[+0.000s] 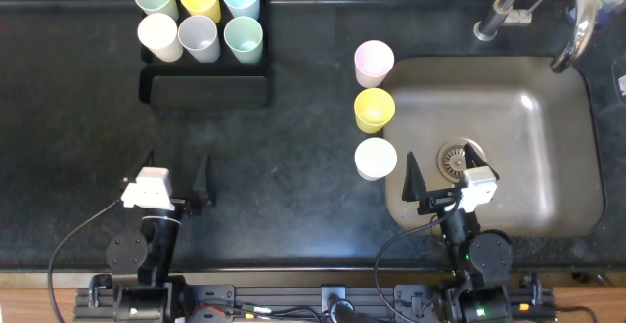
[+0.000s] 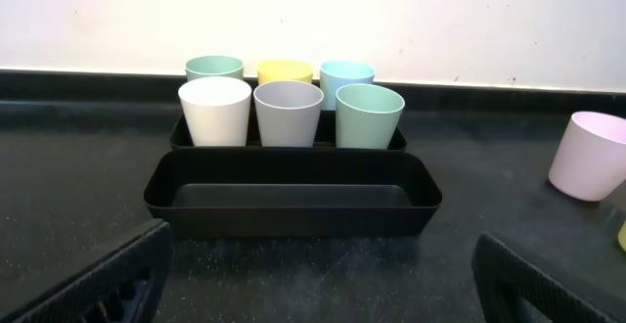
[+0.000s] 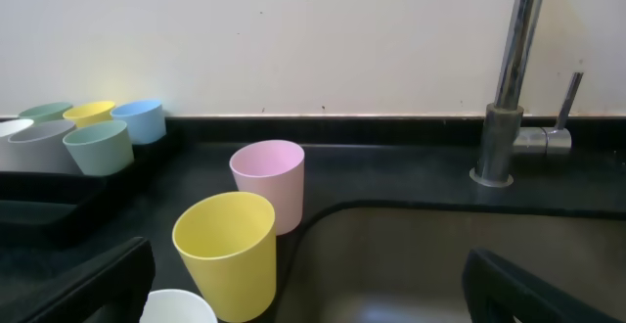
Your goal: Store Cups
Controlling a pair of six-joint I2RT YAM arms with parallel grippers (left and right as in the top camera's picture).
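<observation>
Three loose cups stand upright in a line on the dark counter beside the sink: a pink cup (image 1: 374, 62) (image 3: 268, 182) (image 2: 590, 155) farthest back, a yellow cup (image 1: 374, 109) (image 3: 227, 253) in the middle, a white cup (image 1: 376, 158) (image 3: 179, 307) nearest. A black tray (image 1: 203, 90) (image 2: 293, 194) at the back left has a bare front compartment; its rear compartment holds several cups (image 1: 201, 20) (image 2: 289, 108). My left gripper (image 1: 178, 180) (image 2: 323, 274) rests open near the counter's front, facing the tray. My right gripper (image 1: 442, 178) (image 3: 313, 284) stands open over the sink's left edge, close to the white cup.
A steel sink (image 1: 548, 166) takes up the right side, with a drain (image 1: 457, 157) and a faucet (image 1: 509, 5) (image 3: 509, 78) behind it. A white wall (image 2: 313, 15) backs the counter. Open dark counter (image 1: 284, 176) lies between the tray and the loose cups.
</observation>
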